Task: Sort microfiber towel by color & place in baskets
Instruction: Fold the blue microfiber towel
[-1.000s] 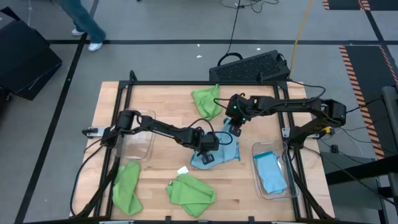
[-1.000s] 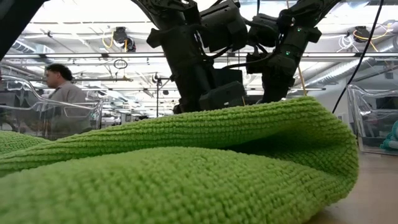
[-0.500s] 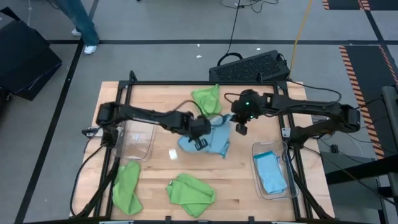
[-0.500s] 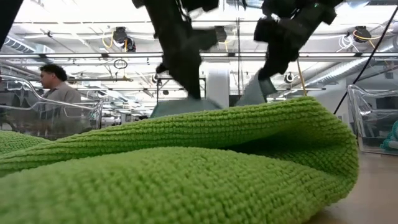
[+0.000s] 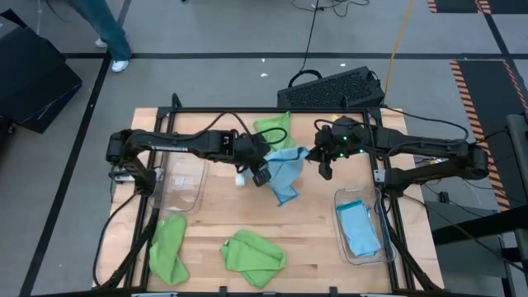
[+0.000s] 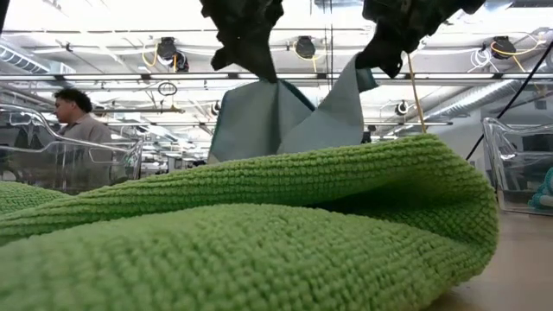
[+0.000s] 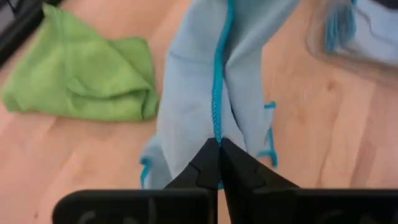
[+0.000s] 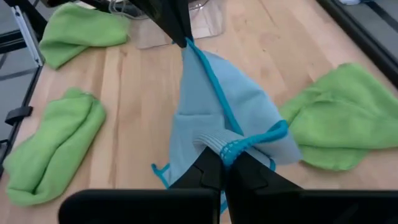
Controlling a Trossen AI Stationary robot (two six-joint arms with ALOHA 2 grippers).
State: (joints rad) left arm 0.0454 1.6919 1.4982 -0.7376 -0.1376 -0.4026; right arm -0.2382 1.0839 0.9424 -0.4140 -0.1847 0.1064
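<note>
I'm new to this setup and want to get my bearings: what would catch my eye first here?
A light blue towel hangs in the air over the table's middle, pinched by both the left gripper and the right gripper. Three lime green towels lie around it, and the right-hand basket already holds a blue towel.
</note>
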